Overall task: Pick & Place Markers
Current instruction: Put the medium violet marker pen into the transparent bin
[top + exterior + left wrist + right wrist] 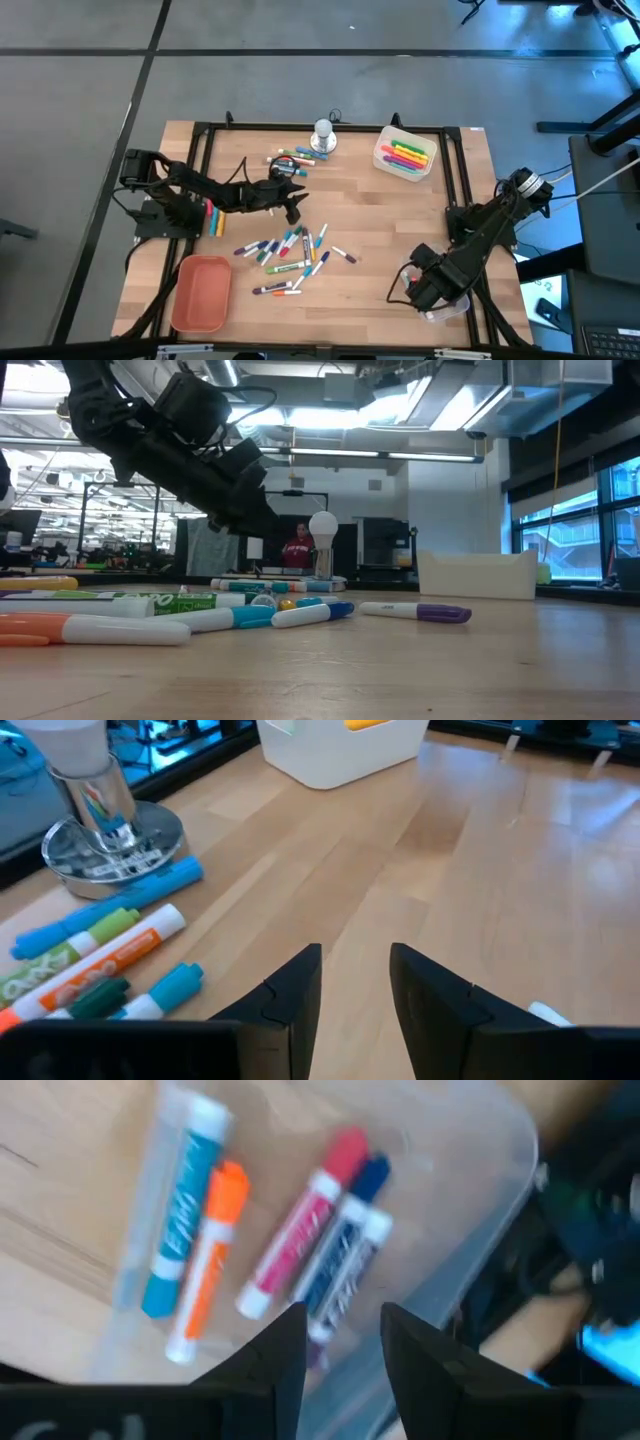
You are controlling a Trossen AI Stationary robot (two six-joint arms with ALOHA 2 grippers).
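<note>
Many markers [288,255] lie loose in a heap on the wooden table's near middle, and in the low view the markers [200,615] fill the foreground. A smaller group of markers [110,945] lies by the silver-white knob object [323,135]. My left gripper [293,207] hovers open between the two groups, its fingers [290,995] holding nothing. My right gripper [432,293] is open over a clear container [480,1210] at the table's near right. Teal, orange, red and blue markers [300,1240] lie flat on the container's bottom.
A white bin [405,157] with coloured markers stands at the far right. A red tray [201,292] sits at the near left corner. More markers [213,219] lie under the left arm. A black frame [205,130] runs along the table's edges. Bare wood lies between heap and right arm.
</note>
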